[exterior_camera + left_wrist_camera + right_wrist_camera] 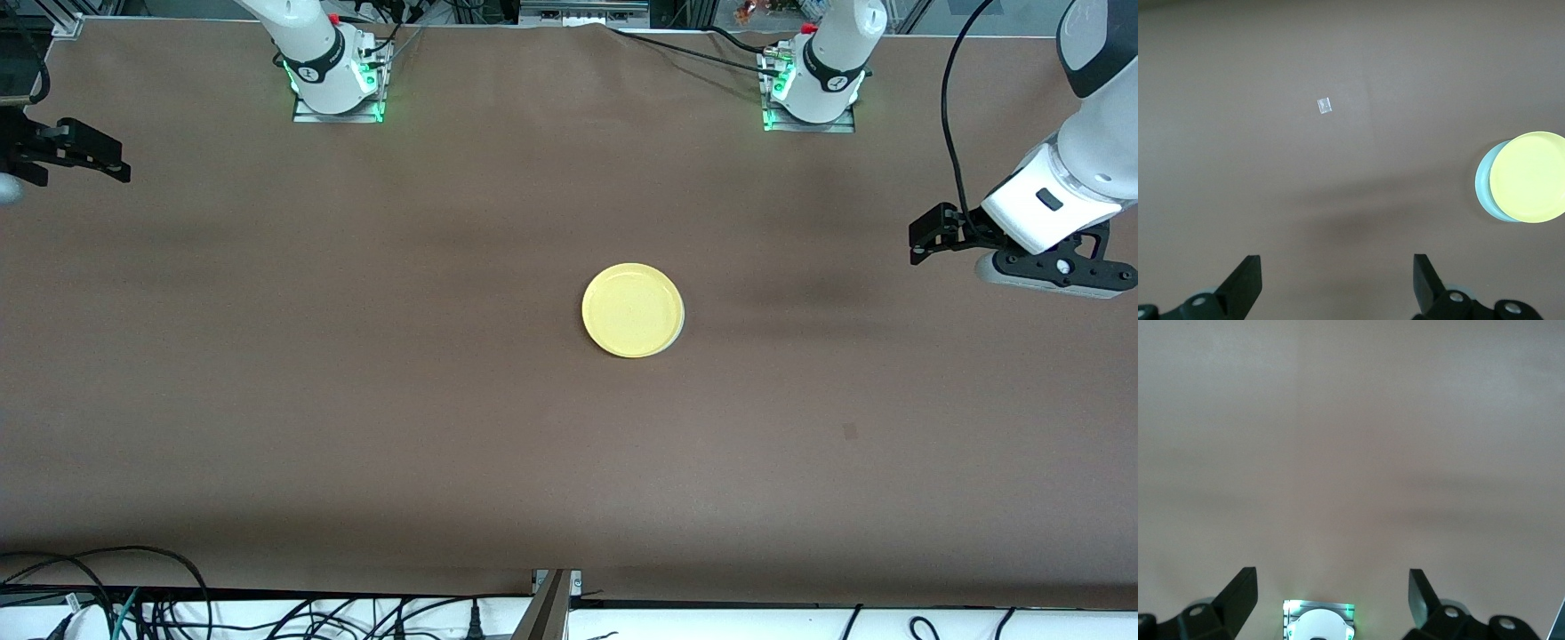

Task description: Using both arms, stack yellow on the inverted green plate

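The yellow plate point(632, 309) lies rim up in the middle of the table, on top of the green plate point(680, 337). Only a thin pale sliver of the green plate shows under its edge. In the left wrist view the yellow plate point(1529, 176) sits slightly off centre on the green plate point(1483, 186). My left gripper point(920, 238) hovers open over the left arm's end of the table, well away from the plates, and holds nothing point(1338, 280). My right gripper point(120, 160) hangs open over the right arm's end, also holding nothing point(1333, 597).
A brown cloth covers the table. The right arm's base point(336, 78) and the left arm's base point(811, 89) stand along its farther edge. A small white scrap point(1324, 105) lies on the cloth near the left gripper. Cables point(133, 604) run along the nearer edge.
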Controlling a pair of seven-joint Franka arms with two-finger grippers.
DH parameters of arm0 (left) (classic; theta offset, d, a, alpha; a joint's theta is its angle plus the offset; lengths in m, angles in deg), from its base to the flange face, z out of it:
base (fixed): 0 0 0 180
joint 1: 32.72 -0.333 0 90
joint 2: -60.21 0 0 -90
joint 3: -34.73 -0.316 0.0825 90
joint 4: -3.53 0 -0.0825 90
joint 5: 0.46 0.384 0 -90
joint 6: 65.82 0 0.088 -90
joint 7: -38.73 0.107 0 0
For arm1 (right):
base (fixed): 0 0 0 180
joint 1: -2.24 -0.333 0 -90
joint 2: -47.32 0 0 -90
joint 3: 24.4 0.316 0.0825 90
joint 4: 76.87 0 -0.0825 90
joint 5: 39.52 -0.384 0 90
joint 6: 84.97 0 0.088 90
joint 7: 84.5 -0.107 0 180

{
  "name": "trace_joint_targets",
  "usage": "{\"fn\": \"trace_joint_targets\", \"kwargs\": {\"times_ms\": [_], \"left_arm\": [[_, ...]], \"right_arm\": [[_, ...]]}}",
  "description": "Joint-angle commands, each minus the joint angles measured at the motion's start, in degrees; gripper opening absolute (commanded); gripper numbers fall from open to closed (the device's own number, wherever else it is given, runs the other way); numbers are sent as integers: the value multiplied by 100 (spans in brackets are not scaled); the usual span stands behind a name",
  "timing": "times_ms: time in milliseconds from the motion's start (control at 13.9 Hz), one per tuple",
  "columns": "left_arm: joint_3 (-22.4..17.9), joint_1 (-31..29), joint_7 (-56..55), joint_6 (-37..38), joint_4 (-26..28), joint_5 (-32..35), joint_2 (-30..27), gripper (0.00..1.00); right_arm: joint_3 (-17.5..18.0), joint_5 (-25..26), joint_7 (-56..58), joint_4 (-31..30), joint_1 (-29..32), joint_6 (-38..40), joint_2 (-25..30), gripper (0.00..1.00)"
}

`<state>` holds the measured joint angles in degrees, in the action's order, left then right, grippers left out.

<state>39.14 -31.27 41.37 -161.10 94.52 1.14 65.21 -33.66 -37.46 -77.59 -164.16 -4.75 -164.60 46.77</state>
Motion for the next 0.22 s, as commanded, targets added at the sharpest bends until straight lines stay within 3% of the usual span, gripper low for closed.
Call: {"fn": "trace_joint_targets", "kwargs": {"times_ms": [0, 144], "left_arm": [[7, -48, 140, 62, -144, -107, 53, 100], [7, -48, 140, 62, -144, -107, 53, 100]], "right_arm": [[-41, -118, 3, 142, 49, 96, -50, 100], [-42, -126, -5, 133, 49, 96, -59, 100]]}}
